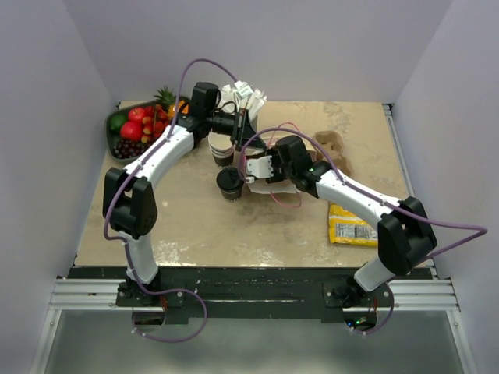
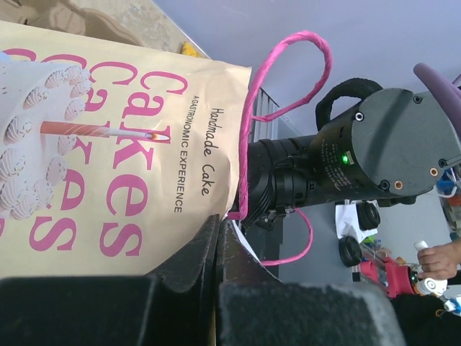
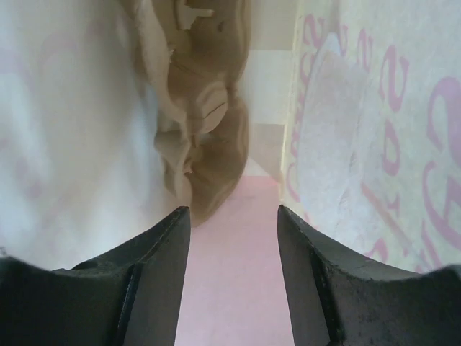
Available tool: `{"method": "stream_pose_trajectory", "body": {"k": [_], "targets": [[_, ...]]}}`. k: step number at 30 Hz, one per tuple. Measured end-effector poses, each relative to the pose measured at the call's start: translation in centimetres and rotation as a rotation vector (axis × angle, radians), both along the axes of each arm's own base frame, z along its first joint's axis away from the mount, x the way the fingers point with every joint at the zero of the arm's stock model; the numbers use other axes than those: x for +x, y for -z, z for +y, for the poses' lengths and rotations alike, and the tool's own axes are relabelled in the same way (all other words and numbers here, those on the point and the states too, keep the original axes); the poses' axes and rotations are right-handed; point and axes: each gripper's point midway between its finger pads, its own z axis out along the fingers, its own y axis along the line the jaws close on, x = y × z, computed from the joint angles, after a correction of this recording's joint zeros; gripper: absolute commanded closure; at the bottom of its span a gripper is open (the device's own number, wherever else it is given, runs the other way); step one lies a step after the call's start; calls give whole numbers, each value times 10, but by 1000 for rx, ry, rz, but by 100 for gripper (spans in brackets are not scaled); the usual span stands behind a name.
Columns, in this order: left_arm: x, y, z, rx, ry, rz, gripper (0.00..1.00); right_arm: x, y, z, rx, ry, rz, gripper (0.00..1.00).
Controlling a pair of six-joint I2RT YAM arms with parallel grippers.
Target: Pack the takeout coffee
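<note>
The takeout coffee (image 1: pixel 229 181), a dark-brown cup with a black lid, stands upright on the table just left of the paper bag (image 1: pixel 278 187). The bag is tan with pink "Cakes" print (image 2: pixel 122 137) and pink cord handles (image 2: pixel 288 50). My left gripper (image 2: pixel 218 220) is shut on the bag's top edge; in the top view it (image 1: pixel 243 123) is behind the bag. My right gripper (image 3: pixel 234 216) is open and empty inside the bag, over its pink floor (image 3: pixel 230 274). The coffee shows in neither wrist view.
A stack of lidless cups (image 1: pixel 221 148) and a holder of white straws (image 1: pixel 242 97) stand behind the coffee. A fruit bowl (image 1: pixel 134 128) is at the back left. A brown pulp carrier (image 1: pixel 331 148) lies at the back right, a yellow packet (image 1: pixel 351 222) at the right.
</note>
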Motion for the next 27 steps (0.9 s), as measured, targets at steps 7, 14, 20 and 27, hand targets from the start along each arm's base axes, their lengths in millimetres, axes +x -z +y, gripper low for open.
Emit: {"method": "stream_pose_trajectory", "body": {"k": [7,14,20,27], "targets": [[1,3,0,5,-3,8,100,-11,3,-6,33,50,63,45],[5,2,1,5,-14,-5,100,-34,-71,0,237,91,108,41],[6,7,0,11,-15,7,100,-87,-171,-21,451,44,3,43],[10,13,-2,16,-12,21,100,-134,-138,-33,404,7,194,35]]}}
